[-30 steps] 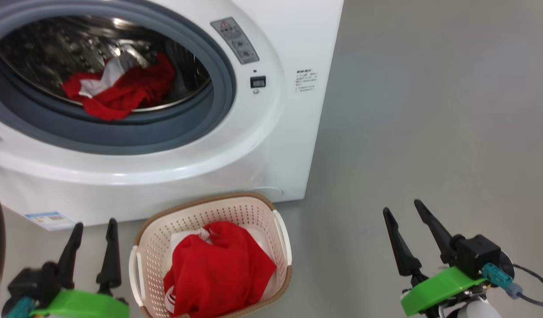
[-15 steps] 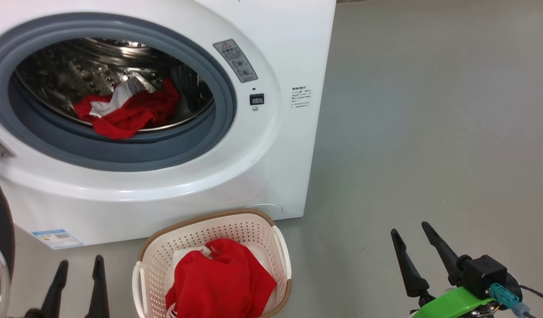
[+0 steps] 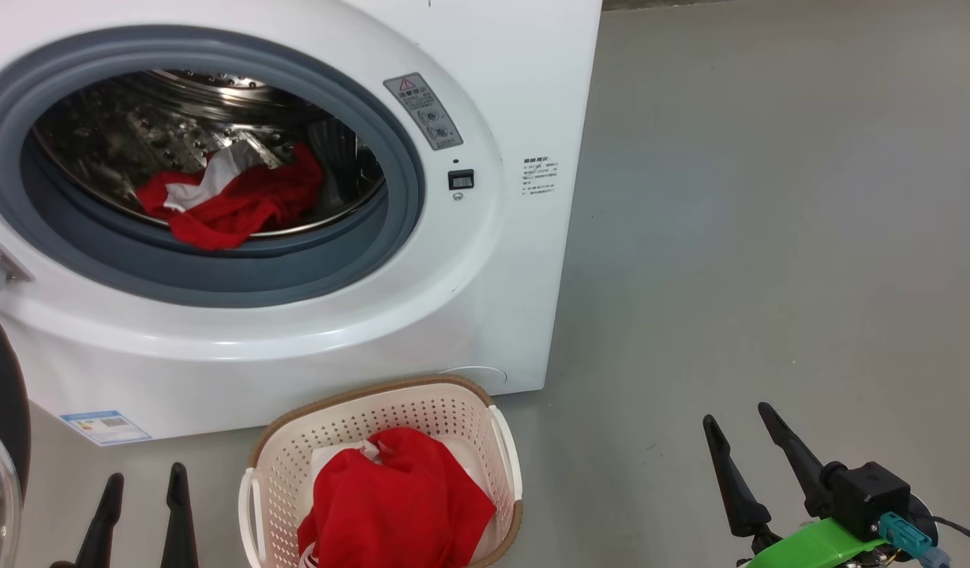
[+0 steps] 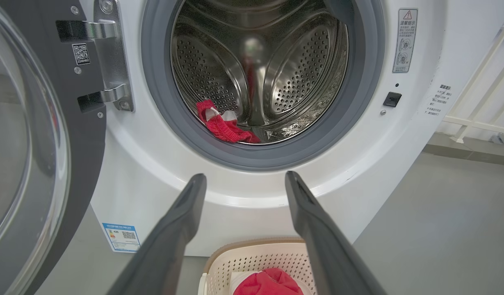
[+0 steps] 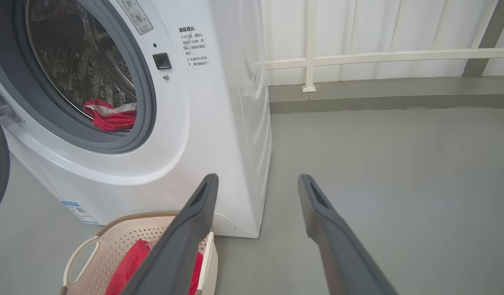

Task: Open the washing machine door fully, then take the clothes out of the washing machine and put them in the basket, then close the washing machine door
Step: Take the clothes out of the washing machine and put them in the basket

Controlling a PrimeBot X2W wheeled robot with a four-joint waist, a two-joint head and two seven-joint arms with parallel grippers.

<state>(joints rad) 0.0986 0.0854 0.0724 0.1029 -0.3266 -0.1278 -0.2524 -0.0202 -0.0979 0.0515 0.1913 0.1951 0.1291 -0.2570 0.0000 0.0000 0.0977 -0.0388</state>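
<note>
The washing machine [image 3: 485, 260] is standing on the grey floor [image 3: 769, 237] with the washing machine door [image 4: 87, 135] hanging wide open on its steel hinge [image 4: 110, 53] at the robot's left. A red-and-white garment [image 3: 232, 201] is lying crumpled at the front of the perforated drum [image 4: 301, 69], just behind the grey rubber ring [image 3: 295, 272]. The basket [image 3: 453, 406] is sitting on the floor just in front of the machine's base, and a second red garment [image 3: 398, 505] is filling most of it. The left gripper [image 3: 146, 473] is hovering beside the basket, fingers spread apart and gripping nothing. The right gripper [image 3: 737, 413] is hanging over bare floor, well apart from the basket, likewise spread and empty.
</note>
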